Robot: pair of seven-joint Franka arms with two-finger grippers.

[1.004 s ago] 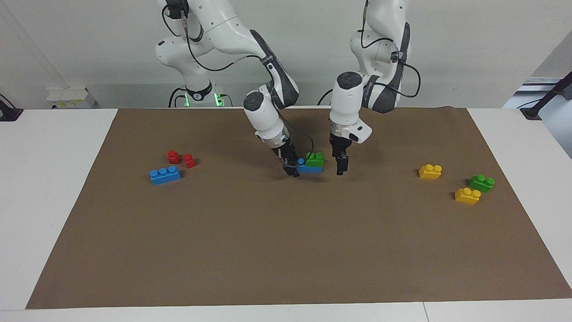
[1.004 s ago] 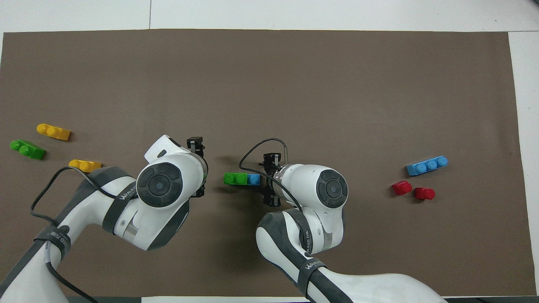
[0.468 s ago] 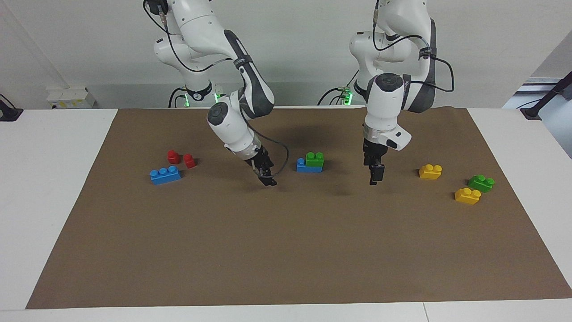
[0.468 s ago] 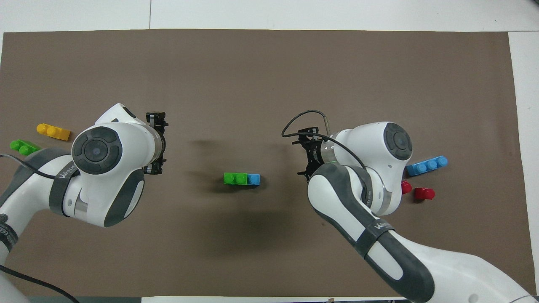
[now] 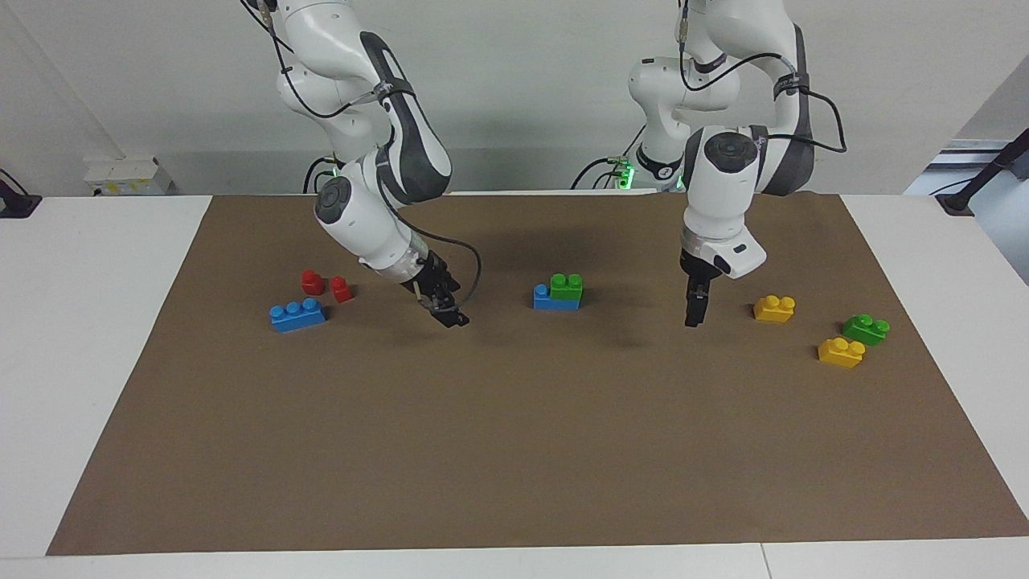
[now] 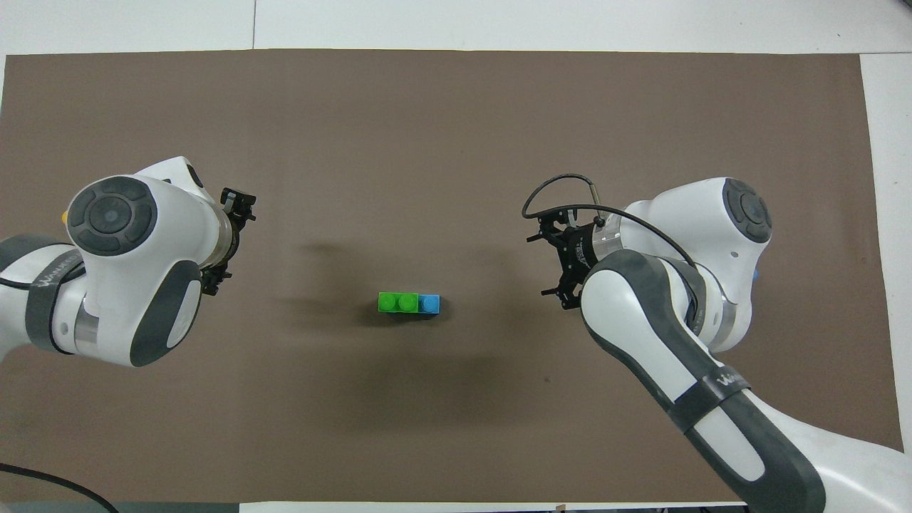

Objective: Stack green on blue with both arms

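A green brick (image 5: 567, 286) sits stacked on a blue brick (image 5: 548, 300) at the middle of the brown mat, covering two of its studs. The stack also shows in the overhead view, green (image 6: 397, 302) on blue (image 6: 429, 304). Neither gripper touches it. My right gripper (image 5: 452, 316) hangs low over the mat, open and empty, between the stack and the right arm's end. My left gripper (image 5: 692, 314) hangs low over the mat, holding nothing, between the stack and a yellow brick. A second blue brick (image 5: 297, 314) and a second green brick (image 5: 866, 329) lie loose.
Two small red bricks (image 5: 325, 285) lie beside the loose blue brick toward the right arm's end. Two yellow bricks (image 5: 774, 308) (image 5: 841, 352) lie by the loose green brick toward the left arm's end. The brown mat (image 5: 514, 450) covers the white table.
Both grippers have drawn away sideways from the green-on-blue stack, each toward its own end of the table. The right gripper let go of the blue brick. The stack has stayed put.
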